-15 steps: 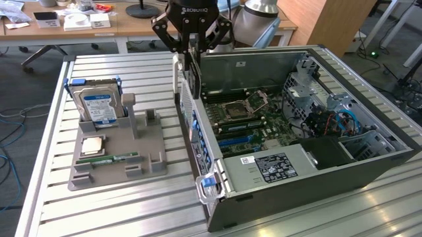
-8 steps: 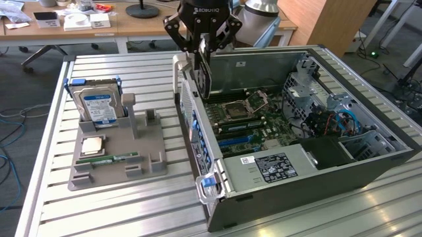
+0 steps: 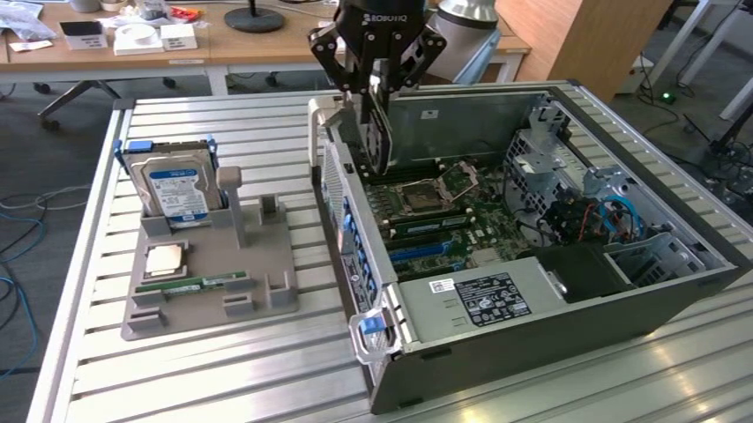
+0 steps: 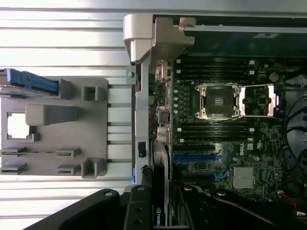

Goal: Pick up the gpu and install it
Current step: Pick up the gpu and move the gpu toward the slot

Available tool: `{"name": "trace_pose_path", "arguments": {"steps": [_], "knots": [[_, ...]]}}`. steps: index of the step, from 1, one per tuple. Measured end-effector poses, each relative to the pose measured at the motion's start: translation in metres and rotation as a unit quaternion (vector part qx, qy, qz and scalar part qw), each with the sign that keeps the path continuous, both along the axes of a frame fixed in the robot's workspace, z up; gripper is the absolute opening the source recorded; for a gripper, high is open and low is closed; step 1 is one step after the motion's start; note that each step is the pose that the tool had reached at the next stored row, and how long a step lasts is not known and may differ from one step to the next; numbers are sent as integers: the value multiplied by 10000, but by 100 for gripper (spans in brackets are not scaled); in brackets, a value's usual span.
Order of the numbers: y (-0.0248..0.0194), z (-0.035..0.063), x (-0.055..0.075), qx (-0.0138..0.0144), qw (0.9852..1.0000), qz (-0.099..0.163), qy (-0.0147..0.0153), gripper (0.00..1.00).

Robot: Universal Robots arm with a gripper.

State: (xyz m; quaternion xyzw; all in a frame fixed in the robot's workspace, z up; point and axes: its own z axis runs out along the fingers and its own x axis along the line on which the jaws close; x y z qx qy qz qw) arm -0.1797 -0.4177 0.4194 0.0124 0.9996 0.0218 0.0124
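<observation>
The gpu is held on edge, clamped between the fingers of the gripper, which is pointed straight down. The card is hung low over the motherboard, close to the rear wall of the open case. Contact with a slot cannot be told. A tray with a hard drive is seen beside the case.

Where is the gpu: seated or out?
Out. The pincer holds the gpu on edge over the case; the blue slot lies bare.
</observation>
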Motion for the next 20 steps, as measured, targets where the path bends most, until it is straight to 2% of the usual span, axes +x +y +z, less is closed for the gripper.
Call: {"name": "trace_pose_path", "arguments": {"steps": [20], "knots": [[1, 0, 370, 0, 10000, 0, 0, 26]]}}
